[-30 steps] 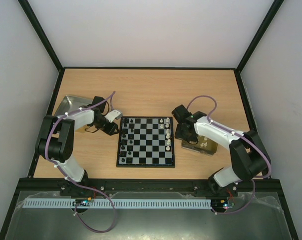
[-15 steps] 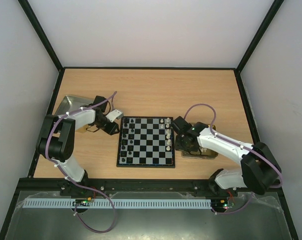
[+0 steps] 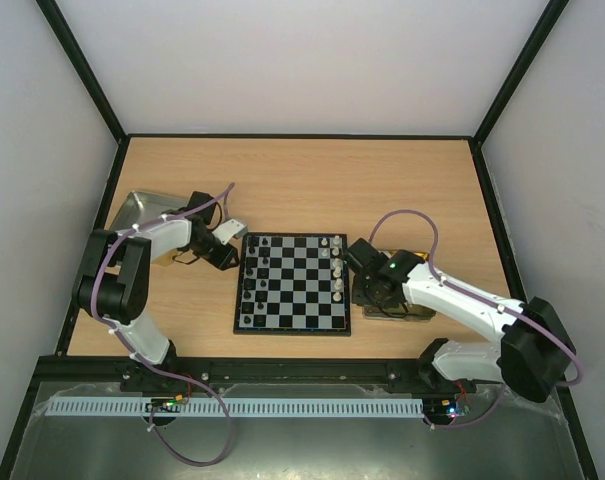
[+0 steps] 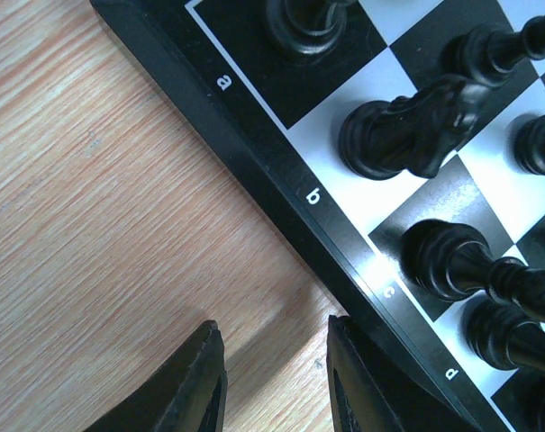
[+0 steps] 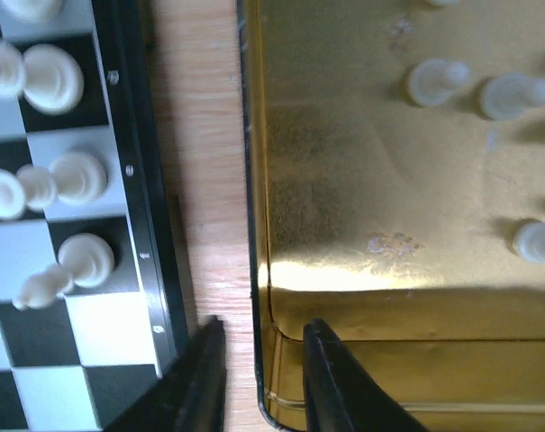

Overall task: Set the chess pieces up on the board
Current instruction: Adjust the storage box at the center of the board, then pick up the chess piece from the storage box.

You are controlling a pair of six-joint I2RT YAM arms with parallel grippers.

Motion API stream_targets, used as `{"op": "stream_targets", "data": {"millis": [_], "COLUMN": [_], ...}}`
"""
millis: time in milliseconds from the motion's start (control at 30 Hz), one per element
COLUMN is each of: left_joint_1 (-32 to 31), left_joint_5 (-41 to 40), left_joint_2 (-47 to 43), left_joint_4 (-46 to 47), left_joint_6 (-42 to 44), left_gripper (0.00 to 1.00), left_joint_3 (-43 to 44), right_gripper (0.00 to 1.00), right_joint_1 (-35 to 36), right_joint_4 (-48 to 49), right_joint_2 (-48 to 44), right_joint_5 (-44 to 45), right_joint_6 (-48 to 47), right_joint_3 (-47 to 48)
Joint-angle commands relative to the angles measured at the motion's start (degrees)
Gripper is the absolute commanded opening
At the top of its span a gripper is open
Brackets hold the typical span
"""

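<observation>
The board (image 3: pixel 292 284) lies mid-table, with black chess pieces (image 3: pixel 254 268) along its left side and white ones (image 3: pixel 336 262) along its right. My left gripper (image 3: pixel 227 258) sits low over the wood just off the board's left rim (image 4: pixel 281 180). It is open with nothing between its fingers (image 4: pixel 203 382); a black knight (image 4: pixel 416 135) stands close ahead. My right gripper (image 5: pixel 258 346) is open a little. Its jaws straddle the left wall of the gold tray (image 5: pixel 344 207), one over the wood and one inside. Loose white pieces (image 5: pixel 434 81) lie in that tray.
A silver tray (image 3: pixel 134 212) stands at the left behind my left arm. The gold tray (image 3: pixel 404 316) is mostly under my right arm, a narrow strip of wood (image 5: pixel 204 135) apart from the board. Black frame rails and white walls enclose the table.
My right arm has swung toward the near side along the board's right edge, and its jaws have parted slightly. The left arm has stayed put.
</observation>
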Motion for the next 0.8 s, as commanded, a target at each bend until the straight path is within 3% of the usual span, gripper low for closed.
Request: {"op": "stream_targets", "data": {"millis": [0, 167, 367, 567, 767], "left_joint_1": [-0.4, -0.4, -0.4, -0.4, -0.4], "left_joint_5": [-3.1, -3.5, -3.5, -2.5, -2.2], "left_joint_2": [2.9, 2.7, 1.6, 1.3, 0.5], "left_joint_4": [-2.0, -1.6, -1.3, -0.9, -0.9], "left_joint_6": [-0.7, -0.9, -0.8, -0.7, -0.5], "left_gripper": [0.33, 0.33, 0.33, 0.38, 0.39], "left_joint_3": [-1.7, -1.5, -2.4, -2.3, -2.5], "right_gripper": [0.32, 0.39, 0.35, 0.38, 0.35], "right_joint_1": [0.4, -0.6, -12.1, -19.8, -26.6], "right_joint_4": [-5.5, -5.4, -0.8, 0.6, 4.7], "right_joint_2": [-2.4, -3.0, 2.0, 6.0, 10.8], "right_joint_5": [6.3, 13.1, 4.2, 3.3, -1.2], "right_joint_6": [0.8, 1.4, -5.4, -10.6, -14.3], "right_joint_3": [4.4, 7.6, 5.9, 7.1, 7.3]}}
